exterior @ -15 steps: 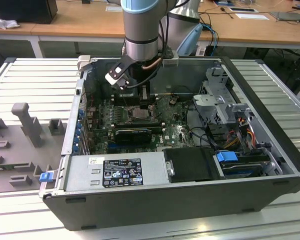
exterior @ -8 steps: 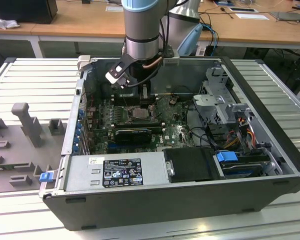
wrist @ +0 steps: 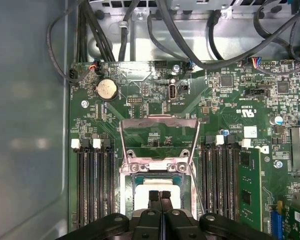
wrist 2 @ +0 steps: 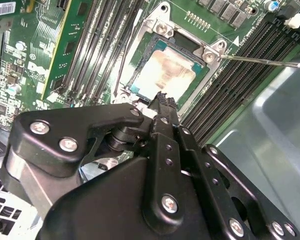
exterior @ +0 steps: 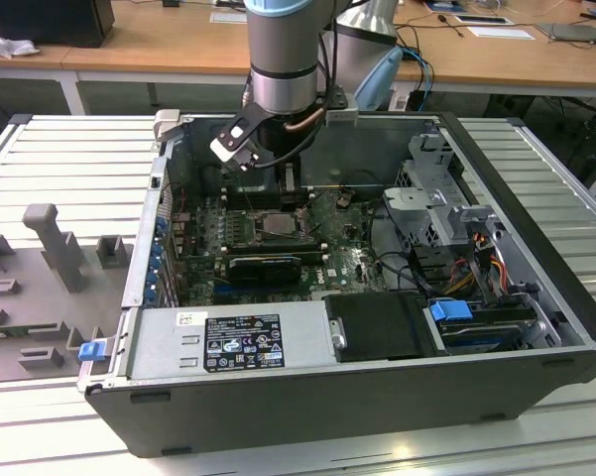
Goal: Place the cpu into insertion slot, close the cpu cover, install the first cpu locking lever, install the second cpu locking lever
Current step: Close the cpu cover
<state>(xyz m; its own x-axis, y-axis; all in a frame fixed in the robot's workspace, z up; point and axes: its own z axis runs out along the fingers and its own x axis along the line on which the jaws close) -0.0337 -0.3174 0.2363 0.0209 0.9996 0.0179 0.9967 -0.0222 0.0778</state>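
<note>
The cpu point(wrist: 156, 184), a pale silvery-beige square, lies flat in the insertion slot point(wrist: 128, 186) on the green board; it also shows in the second wrist view as the cpu point(wrist 2: 165, 75). The cpu cover point(wrist: 159, 123), a thin metal frame with a cut-out middle, stands swung open beyond its hinge. One thin locking lever point(wrist 2: 259, 61) sticks out sideways, and another locking lever point(wrist 2: 126, 57) runs along the socket's other side. My gripper point(wrist: 159, 195) hovers right over the chip's near edge with its black fingertips point(wrist 2: 162, 100) pressed together and nothing between them.
The arm point(exterior: 283, 79) reaches into the open computer case point(exterior: 536, 327) near its back wall. Black memory slots point(wrist: 95, 185) flank the socket on both sides. Cables point(wrist: 189, 40) loop above the board. A drive cage point(exterior: 446, 218) stands at the exterior view's right.
</note>
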